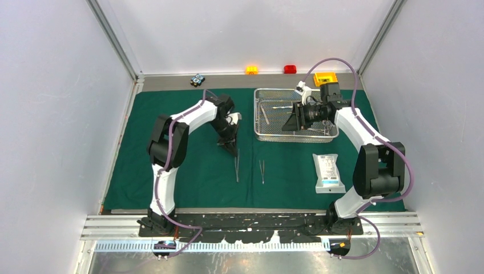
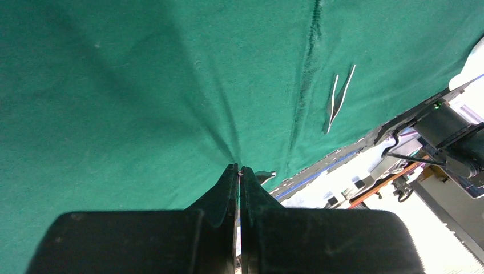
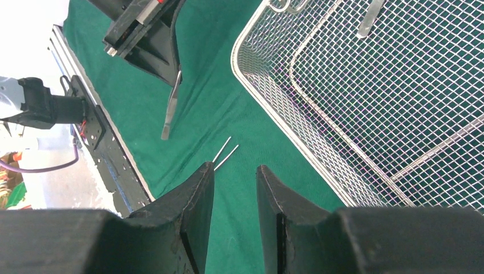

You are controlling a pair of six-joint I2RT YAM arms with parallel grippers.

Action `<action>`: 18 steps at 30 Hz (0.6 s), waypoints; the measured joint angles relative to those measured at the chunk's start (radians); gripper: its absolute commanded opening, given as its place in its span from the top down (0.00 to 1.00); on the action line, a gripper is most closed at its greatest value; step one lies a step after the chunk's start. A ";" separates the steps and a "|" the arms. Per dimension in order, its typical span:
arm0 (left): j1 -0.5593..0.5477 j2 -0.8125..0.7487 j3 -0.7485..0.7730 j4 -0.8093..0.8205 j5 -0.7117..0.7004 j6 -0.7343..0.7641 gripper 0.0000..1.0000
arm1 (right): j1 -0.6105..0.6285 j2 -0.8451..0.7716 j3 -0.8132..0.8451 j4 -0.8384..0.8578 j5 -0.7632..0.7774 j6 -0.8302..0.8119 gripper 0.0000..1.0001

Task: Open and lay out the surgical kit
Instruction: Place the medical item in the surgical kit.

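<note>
Left gripper [image 1: 232, 150] clenched, seemingly on the forceps [image 1: 237, 166], long axis running toward the arm bases, right gripper [image 3: 235, 171] parted, empty

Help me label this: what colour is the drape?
The drape is dark green, clearest in the top external view.

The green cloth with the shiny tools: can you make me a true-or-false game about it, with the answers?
1. The left gripper is pinched shut on the silver forceps. True.
2. The white pouch lies inside the mesh tray. False: it lies on the green cloth, outside the tray.
3. The right gripper is open and holds nothing. True.
4. The right gripper holds the tweezers. False: they lie loose on the cloth, beside the forceps.
5. The mesh tray is empty. False: silver tools lie in it.
</note>
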 measured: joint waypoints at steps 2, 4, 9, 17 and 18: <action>0.005 0.000 0.000 -0.002 0.000 0.004 1.00 | 0.000 0.007 0.000 0.000 -0.002 0.000 0.62; 0.010 0.002 0.000 -0.004 0.000 0.010 1.00 | 0.000 0.016 0.000 0.000 -0.002 0.000 0.62; 0.010 0.023 0.000 -0.006 0.000 0.014 1.00 | -0.001 0.020 0.000 0.000 -0.002 0.000 0.62; 0.008 0.051 -0.001 -0.015 0.001 0.016 0.99 | -0.004 0.022 0.000 0.000 -0.002 0.000 0.62; 0.008 0.055 0.000 -0.016 0.001 0.016 0.97 | -0.004 0.022 0.000 0.000 -0.002 0.000 0.62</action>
